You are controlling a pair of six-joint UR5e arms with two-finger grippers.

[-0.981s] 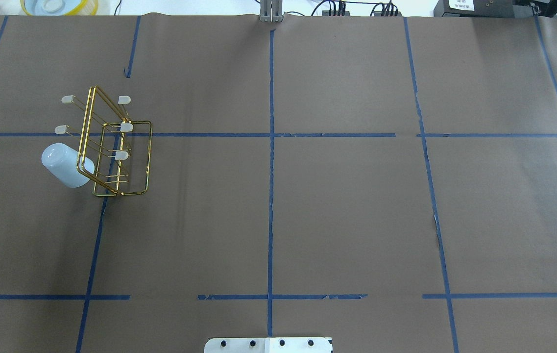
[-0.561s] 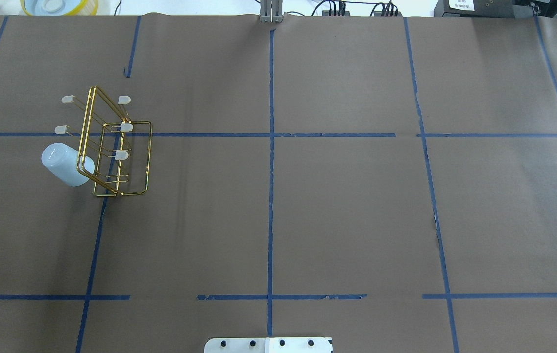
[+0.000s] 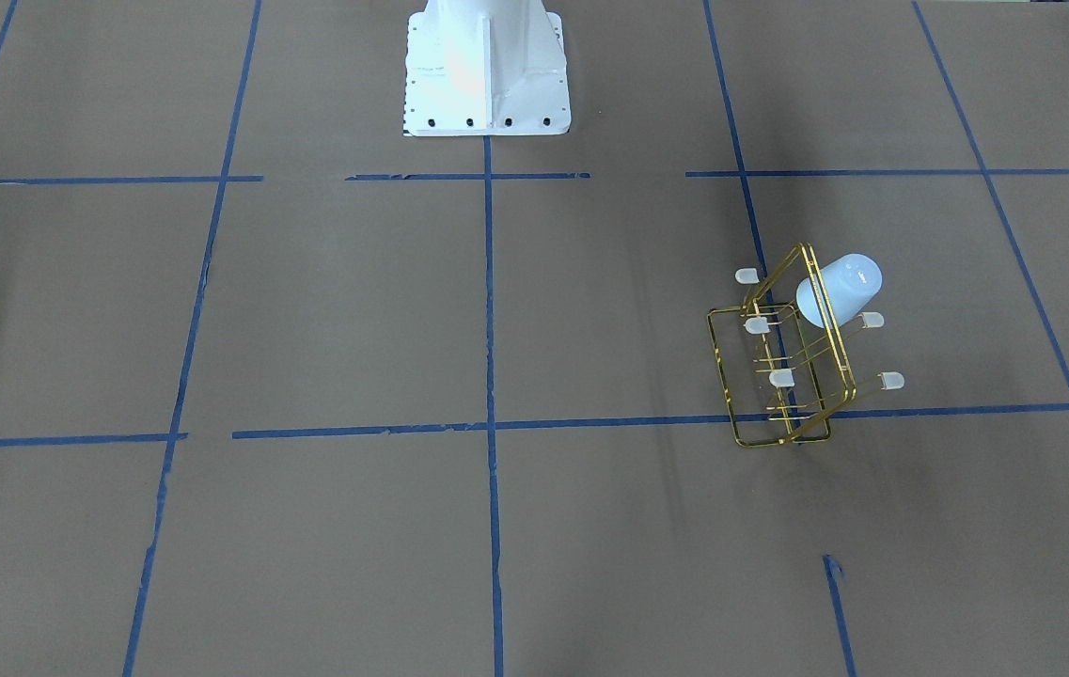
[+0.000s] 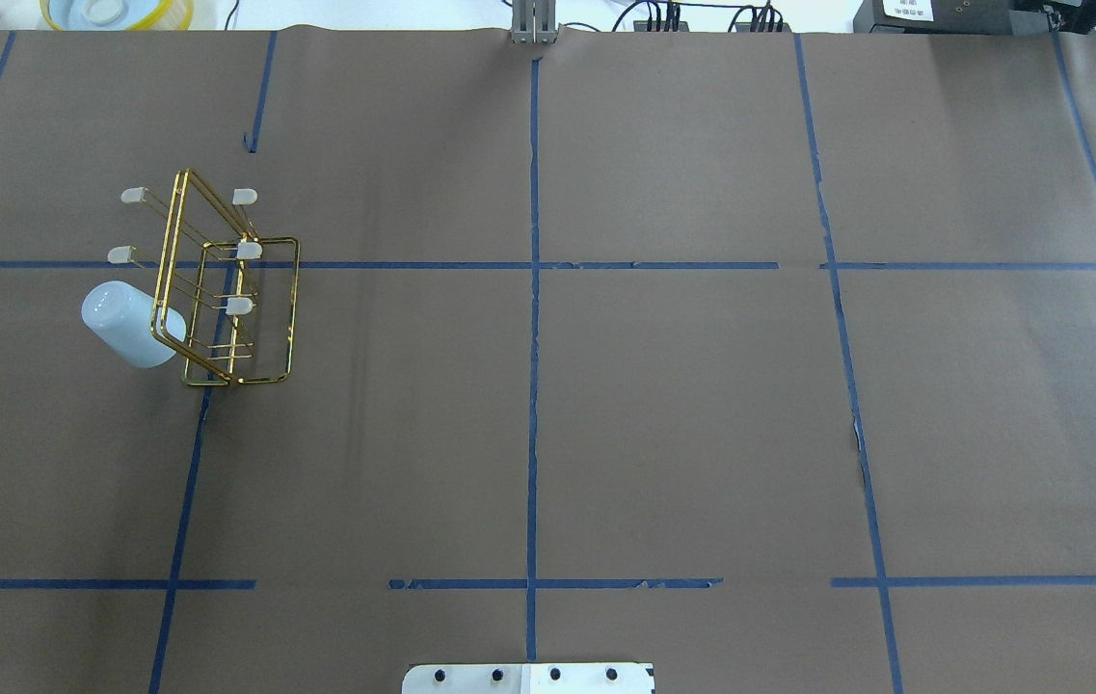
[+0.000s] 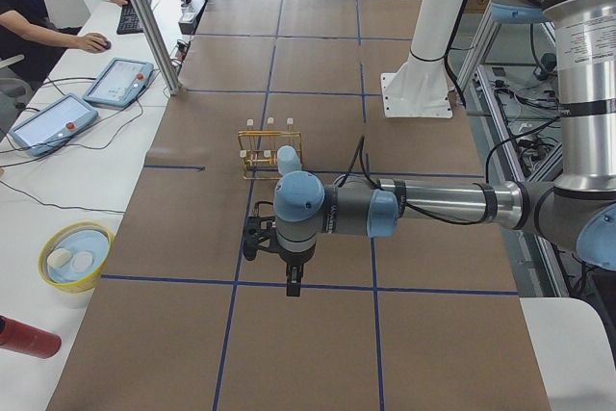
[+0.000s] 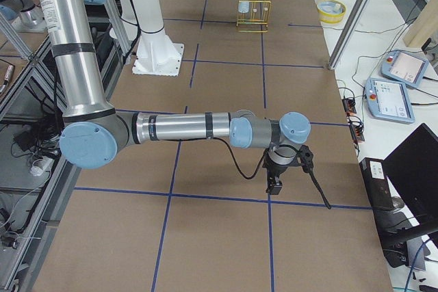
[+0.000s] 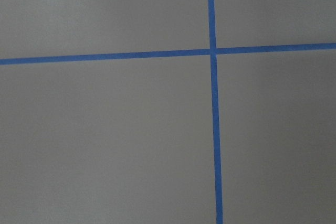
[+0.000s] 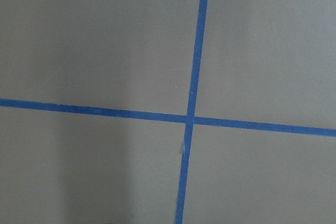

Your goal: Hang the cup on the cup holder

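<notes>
The pale blue-white cup [image 4: 128, 323] sits mouth-down and tilted over a prong on the left side of the gold wire cup holder [image 4: 244, 289], at the table's left. Both also show in the front-facing view, cup [image 3: 842, 287] and holder [image 3: 783, 376]. The other white-capped prongs are bare. My left gripper [image 5: 292, 286] shows only in the exterior left view, high over the table and apart from the holder. My right gripper [image 6: 274, 187] shows only in the exterior right view, far from the holder. I cannot tell whether either is open or shut. Both wrist views show only brown paper and blue tape.
The robot's white base [image 3: 485, 66] stands at the table's near middle. A yellow bowl [image 4: 114, 12] and a red bottle [image 5: 24, 337] lie off the table's far left edge. An operator [image 5: 38, 7] and tablets sit beside the table.
</notes>
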